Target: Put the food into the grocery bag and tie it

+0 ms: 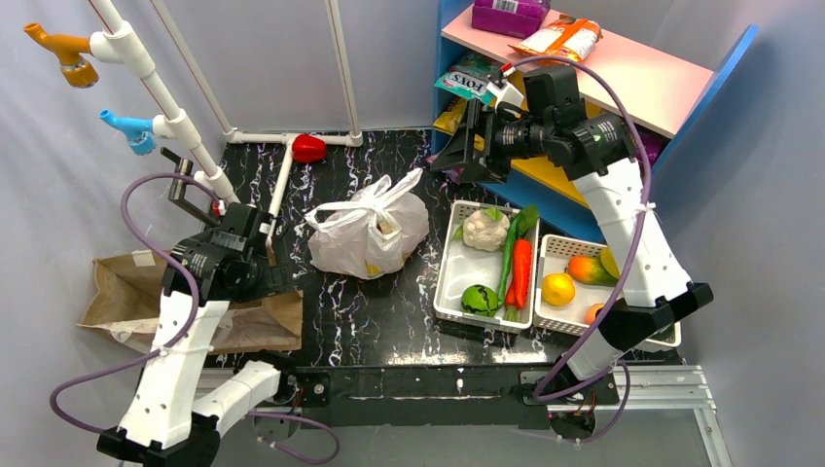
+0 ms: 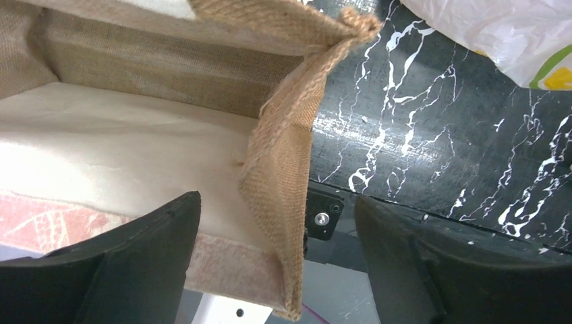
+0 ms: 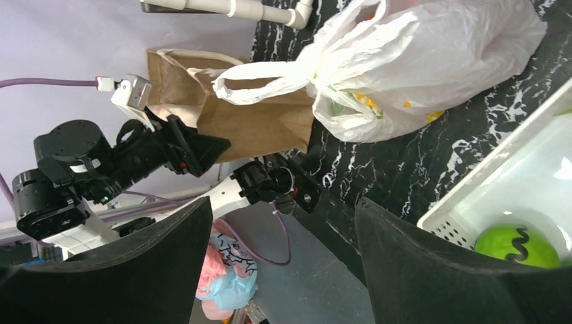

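Observation:
The white plastic grocery bag [image 1: 368, 236] sits bulging in the middle of the black marble table [image 1: 389, 311]. Its handles [image 1: 397, 188] are drawn together at the top, and yellow and green shapes show through the plastic. It also shows in the right wrist view [image 3: 432, 61] and, as a corner, in the left wrist view [image 2: 506, 34]. My left gripper [image 1: 280, 280] is open and empty, left of the bag, over the corner of a brown bag [image 2: 283, 155]. My right gripper [image 1: 459, 161] is open and empty, raised behind and to the right of the grocery bag. A red toy fruit [image 1: 308, 148] lies at the back.
Two white trays [image 1: 449, 282] [image 1: 555, 251] to the right hold a cauliflower [image 1: 484, 229], a carrot [image 1: 522, 270], a green ball [image 1: 479, 299], an orange [image 1: 557, 288] and more. The brown bag [image 1: 146, 292] lies at the table's left end. A blue and pink shelf [image 1: 623, 68] stands at back right, and white pipes [image 1: 282, 138] at the back.

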